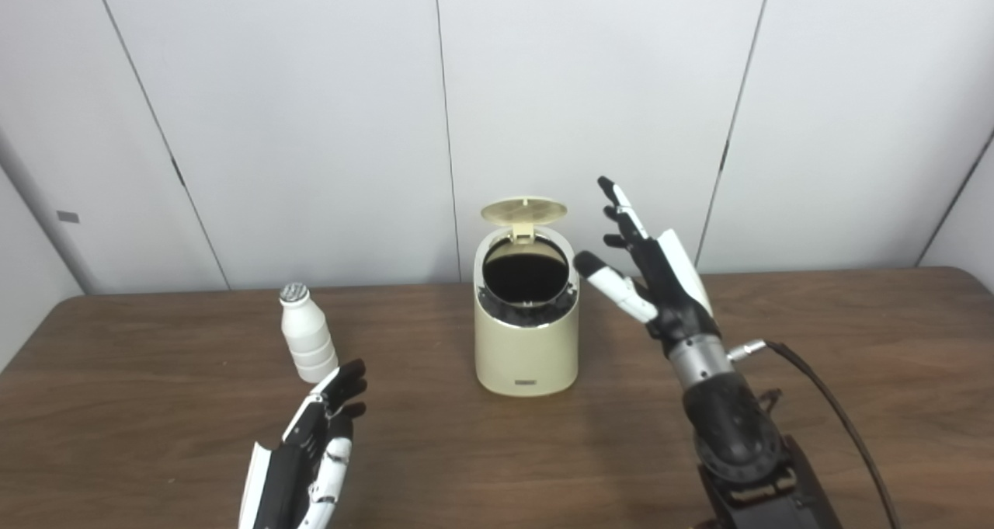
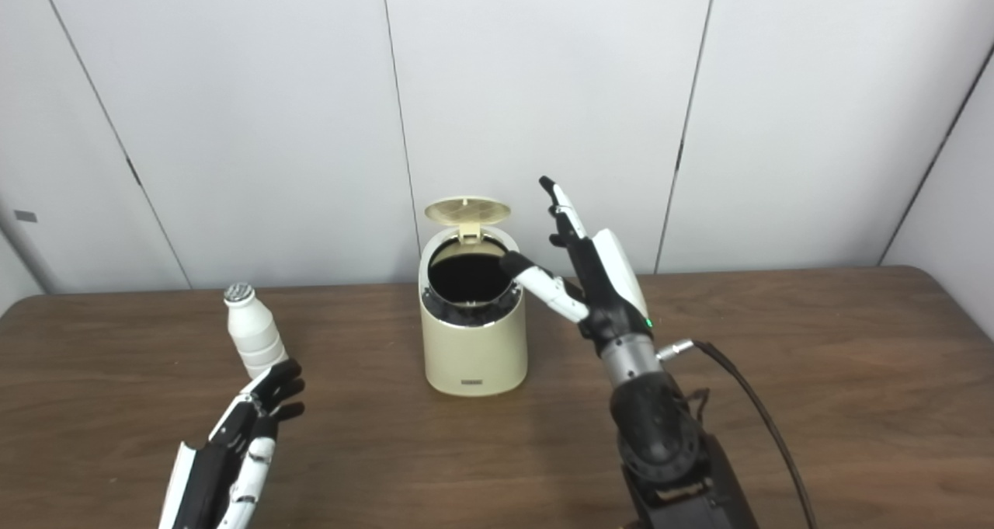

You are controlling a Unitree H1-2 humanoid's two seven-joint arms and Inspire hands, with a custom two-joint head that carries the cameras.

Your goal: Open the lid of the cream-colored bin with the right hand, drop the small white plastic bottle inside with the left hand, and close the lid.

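Observation:
The cream-colored bin (image 1: 526, 350) stands mid-table with its round lid (image 1: 523, 211) tipped up at the back, showing a dark inside. My right hand (image 1: 648, 269) is open just right of the bin's rim, fingers pointing up, thumb toward the opening, holding nothing. The small white plastic bottle (image 1: 307, 341) with a silver cap stands upright left of the bin. My left hand (image 1: 314, 447) is open, low at the front, its fingertips just in front of the bottle and apart from it.
The brown wooden table (image 1: 854, 405) runs wide on both sides. A black cable (image 1: 823, 397) trails from my right wrist across the right side. White wall panels (image 1: 311, 125) stand right behind the table's back edge.

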